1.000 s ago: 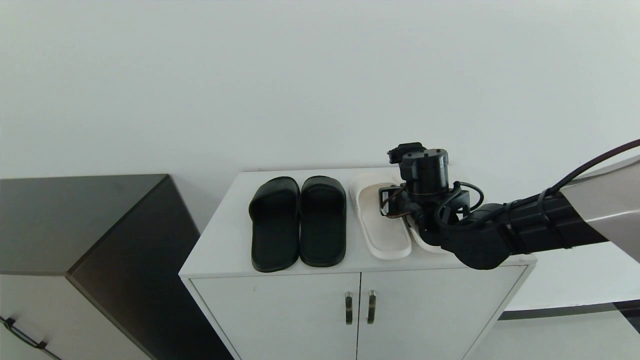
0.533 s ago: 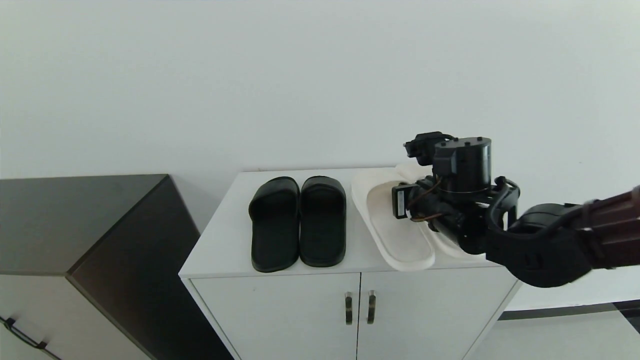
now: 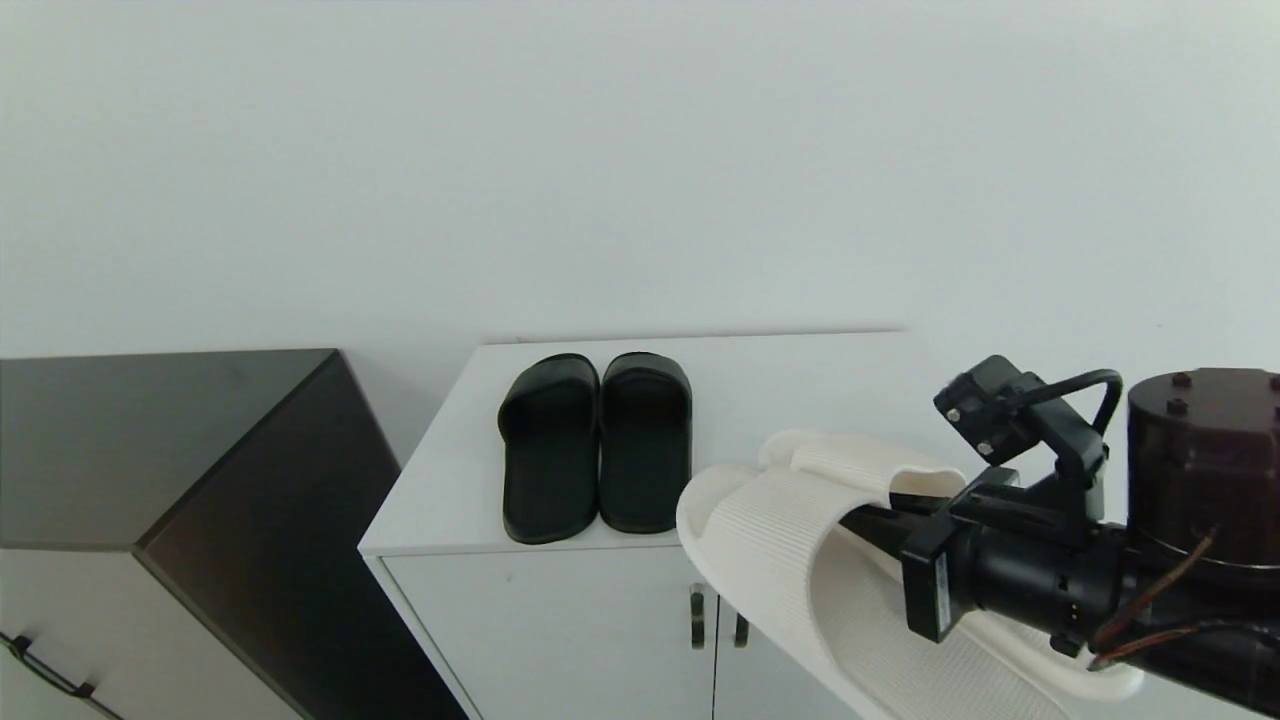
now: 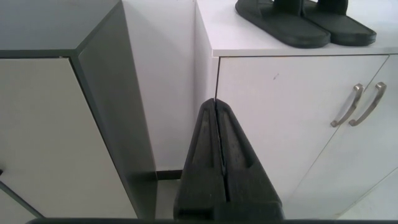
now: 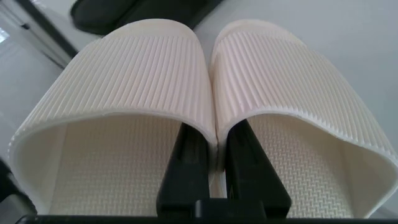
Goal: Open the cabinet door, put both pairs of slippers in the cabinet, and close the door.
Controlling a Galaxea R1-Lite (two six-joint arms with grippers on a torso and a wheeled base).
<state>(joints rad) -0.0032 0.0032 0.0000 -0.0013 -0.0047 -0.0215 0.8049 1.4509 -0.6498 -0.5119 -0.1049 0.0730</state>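
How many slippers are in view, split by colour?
Black rubber slide slippers: 2, side by side on the white cabinet top.
Cream ribbed slide slippers: 2, pinched together by the right gripper, held in front of the cabinet.
Total: 4.
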